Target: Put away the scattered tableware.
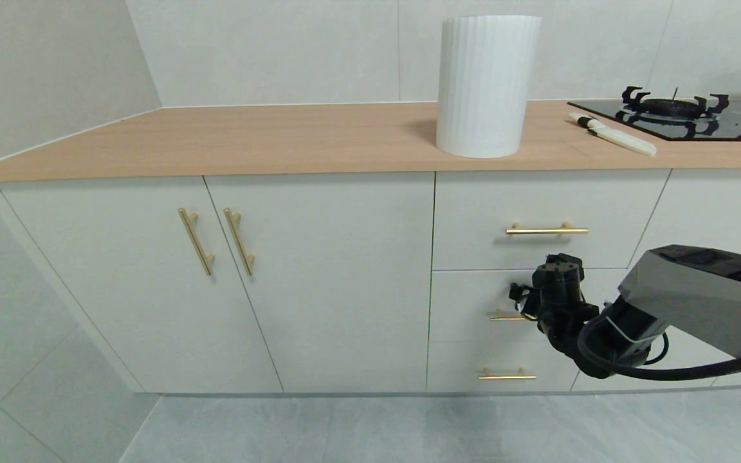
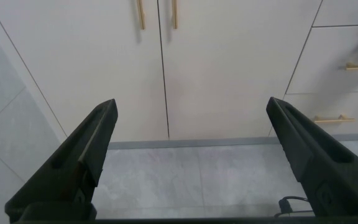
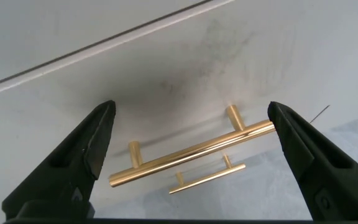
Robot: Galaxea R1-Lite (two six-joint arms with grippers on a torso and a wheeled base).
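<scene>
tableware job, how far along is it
Done: nothing yet. The knife lies on the counter beside the stove, and the drawers are shut. In hand: the right tool is open at the middle drawer handle, not closed on it. Left: pull the drawer open, fetch the knife, stow it, shut the drawer.

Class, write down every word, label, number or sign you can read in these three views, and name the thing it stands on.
None: no word, number or sign can be read in any view.
The white ribbed container, white knife, hob, cabinet doors and drawer fronts all look plain.
</scene>
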